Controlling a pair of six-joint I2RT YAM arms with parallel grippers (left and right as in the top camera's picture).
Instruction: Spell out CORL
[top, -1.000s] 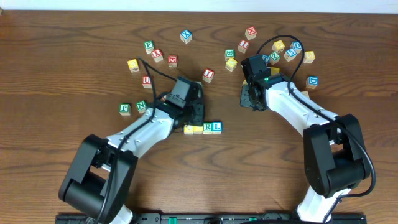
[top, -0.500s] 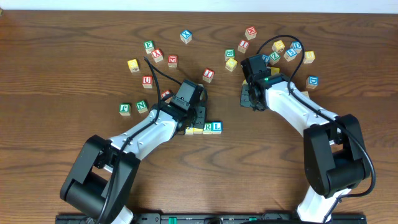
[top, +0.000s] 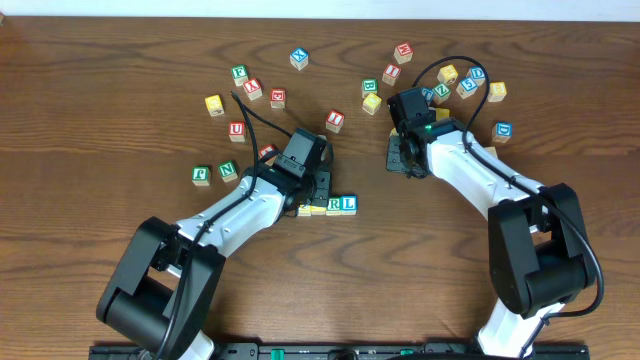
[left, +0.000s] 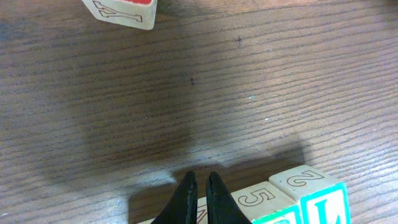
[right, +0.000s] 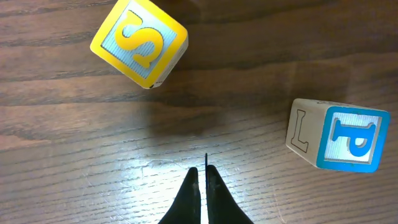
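Observation:
A row of letter blocks (top: 327, 206) lies in the middle of the table, its right end showing a green R and a blue L (top: 347, 203). My left gripper (top: 315, 188) is shut and empty, its tips right over the row's left part. In the left wrist view the shut tips (left: 199, 186) sit above the row, beside blocks with 5 (left: 258, 197) and 2 (left: 308, 180) on their sides. My right gripper (top: 405, 160) is shut and empty over bare wood, between a yellow S block (right: 139, 42) and a blue P block (right: 339, 135).
Loose letter blocks are scattered across the far half: a group at the far left (top: 245, 85), a red one (top: 335, 121) just beyond the row, and a cluster at the far right (top: 460, 82). A red-topped block (left: 124, 9) lies ahead of my left gripper.
My left gripper moved a little right and back over the row between one second and half a second ago, then stayed still. The right arm has not moved.

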